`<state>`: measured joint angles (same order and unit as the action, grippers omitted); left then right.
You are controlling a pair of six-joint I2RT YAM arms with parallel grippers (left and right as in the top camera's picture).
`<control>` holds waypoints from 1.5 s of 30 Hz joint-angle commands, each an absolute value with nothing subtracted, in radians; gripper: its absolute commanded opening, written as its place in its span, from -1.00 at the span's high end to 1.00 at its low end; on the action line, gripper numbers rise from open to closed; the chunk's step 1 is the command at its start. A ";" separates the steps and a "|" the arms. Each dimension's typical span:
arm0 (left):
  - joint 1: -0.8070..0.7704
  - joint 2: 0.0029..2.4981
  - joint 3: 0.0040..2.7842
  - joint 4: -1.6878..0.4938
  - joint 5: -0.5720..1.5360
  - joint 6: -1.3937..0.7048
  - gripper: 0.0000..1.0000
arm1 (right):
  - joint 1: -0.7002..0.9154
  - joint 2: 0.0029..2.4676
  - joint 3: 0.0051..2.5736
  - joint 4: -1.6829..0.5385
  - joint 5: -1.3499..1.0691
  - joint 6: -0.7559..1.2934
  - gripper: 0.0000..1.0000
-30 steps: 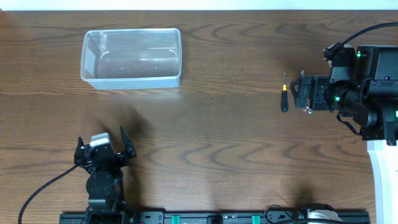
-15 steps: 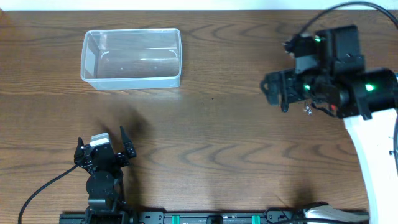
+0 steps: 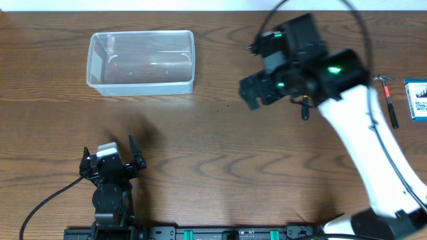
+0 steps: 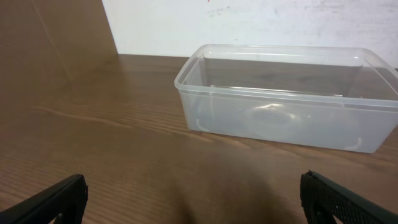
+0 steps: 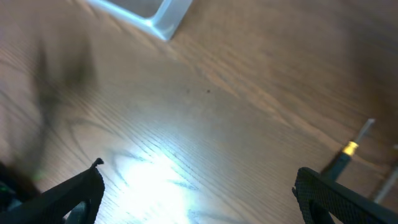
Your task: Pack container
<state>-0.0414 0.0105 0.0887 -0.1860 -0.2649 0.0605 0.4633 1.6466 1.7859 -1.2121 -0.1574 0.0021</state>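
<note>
Plastic container (image 3: 141,63), long axis crosswise on the desk, lies straight ahead of my left hand (image 3: 111,155), fingers apart, empty.

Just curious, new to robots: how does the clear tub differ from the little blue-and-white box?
The clear plastic container is large, see-through and open-topped; the blue-and-white box is small and opaque. The container lies far left, the box at the right edge, partly cut off. Both rest on the wooden table.

even overhead light; right wrist view motion-blurred, glare on table (image 5: 149,171).
</note>
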 commanded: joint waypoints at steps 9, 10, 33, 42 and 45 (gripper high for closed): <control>-0.044 0.011 0.061 -0.192 -0.269 0.074 -0.96 | 0.557 1.755 1.824 -1.060 -0.128 0.002 -0.99; -0.044 0.011 0.061 -0.192 -0.269 0.072 -0.96 | 0.558 1.755 1.829 -1.046 -0.130 0.002 -0.98; -0.044 0.412 0.551 -0.601 -0.194 0.033 -0.96 | 0.556 1.755 1.880 -1.030 -0.093 0.003 -0.99; -0.038 0.969 1.172 -1.023 -0.135 0.033 -0.96 | 0.555 1.765 1.917 -1.041 -0.128 0.051 -0.99; -0.027 1.110 1.374 -1.151 -0.083 0.033 -0.96 | 0.556 1.786 1.917 -1.041 -0.166 0.051 -0.99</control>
<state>-0.0387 1.0195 1.2240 -1.0939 -0.1478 0.0299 0.5472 1.7664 1.8984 -1.0386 -0.1192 0.0338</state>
